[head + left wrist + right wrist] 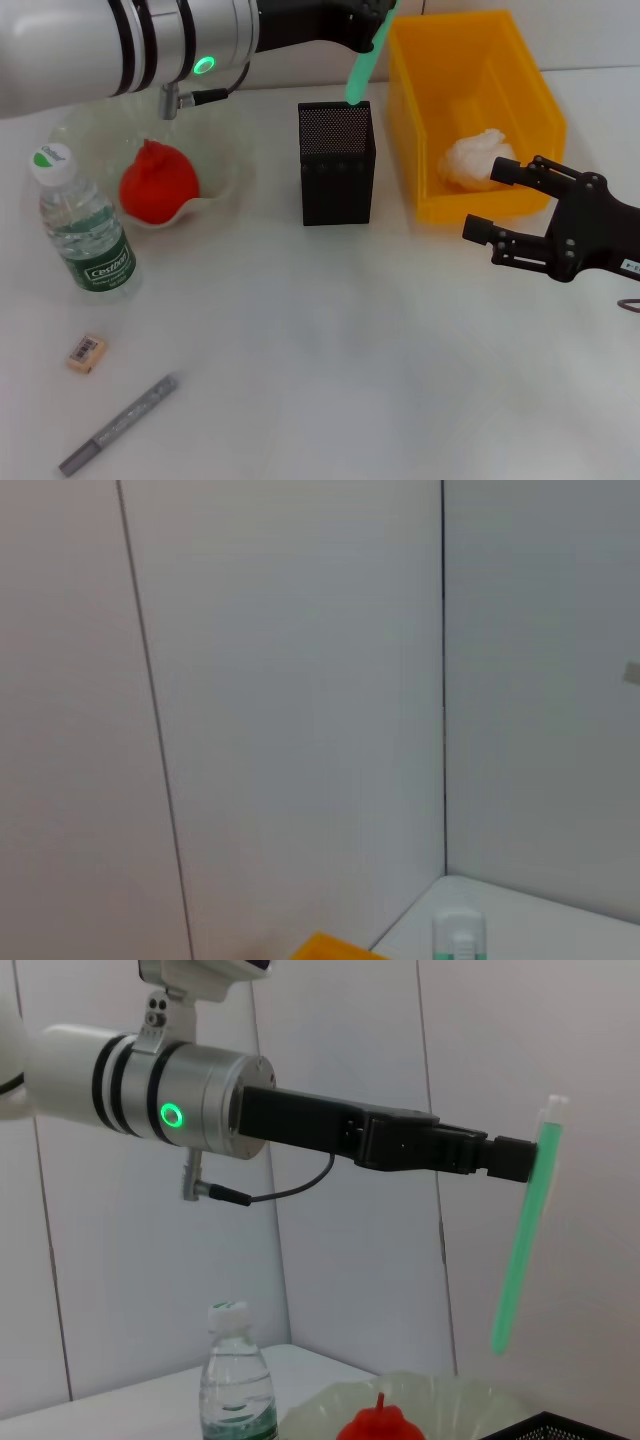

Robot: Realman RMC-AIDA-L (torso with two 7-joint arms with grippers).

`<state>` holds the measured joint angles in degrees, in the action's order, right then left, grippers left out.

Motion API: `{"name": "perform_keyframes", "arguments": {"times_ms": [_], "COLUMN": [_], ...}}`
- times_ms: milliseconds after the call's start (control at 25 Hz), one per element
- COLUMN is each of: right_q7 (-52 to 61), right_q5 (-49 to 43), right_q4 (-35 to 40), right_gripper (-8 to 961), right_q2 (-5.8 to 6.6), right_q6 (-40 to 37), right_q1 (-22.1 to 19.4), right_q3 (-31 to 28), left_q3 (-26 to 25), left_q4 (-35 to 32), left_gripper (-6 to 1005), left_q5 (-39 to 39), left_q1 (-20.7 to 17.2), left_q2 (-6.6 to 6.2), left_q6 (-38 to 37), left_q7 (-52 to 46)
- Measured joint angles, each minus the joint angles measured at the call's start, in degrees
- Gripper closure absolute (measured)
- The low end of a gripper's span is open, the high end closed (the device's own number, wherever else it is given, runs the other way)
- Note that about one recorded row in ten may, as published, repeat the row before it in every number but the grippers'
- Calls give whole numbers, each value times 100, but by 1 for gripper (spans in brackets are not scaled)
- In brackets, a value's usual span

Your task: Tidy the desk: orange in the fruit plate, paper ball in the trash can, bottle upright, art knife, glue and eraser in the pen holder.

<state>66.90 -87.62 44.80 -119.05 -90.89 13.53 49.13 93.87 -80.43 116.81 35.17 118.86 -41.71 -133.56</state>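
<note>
The left gripper [520,1160], clamped on a green stick, probably the glue [362,62], holds it just above the pen holder [337,165]; next, lower and release. Beside the yellow bin, the right gripper [500,208] idles, fingers apart.

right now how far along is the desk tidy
Done: the red fruit sits in the fruit plate, the paper ball lies in the yellow bin, and the bottle stands upright. In hand: the left gripper holds a green stick above the pen holder. Left: the eraser and the grey art knife lie on the desk. The right gripper hovers open near the bin.
</note>
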Motion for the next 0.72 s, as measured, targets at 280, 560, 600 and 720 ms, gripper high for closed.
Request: {"name": "perform_keyframes", "arguments": {"times_ms": [280, 560, 600, 720], "right_q7": [2, 3, 4, 12], "right_q5": [0, 0, -1, -1], "right_q4": [-7, -3, -3, -6], "right_gripper": [117, 117, 117, 117], "right_q2": [-5, -5, -5, -10], "right_q6": [-43, -79, -94, -115], "right_q1": [0, -36, -39, -46], "right_q3": [0, -1, -3, -9], "left_q3": [3, -1, -1, 8], "left_q4": [356, 769, 769, 1141], "left_gripper": [935, 935, 935, 936], "left_q5": [-1014, -1842, -1842, -2690], "left_q1": [-231, -328, -328, -355], "left_q2": [-5, 7, 7, 16], "left_q6": [431, 635, 635, 665], "left_q7": [972, 1822, 1822, 2606]}}
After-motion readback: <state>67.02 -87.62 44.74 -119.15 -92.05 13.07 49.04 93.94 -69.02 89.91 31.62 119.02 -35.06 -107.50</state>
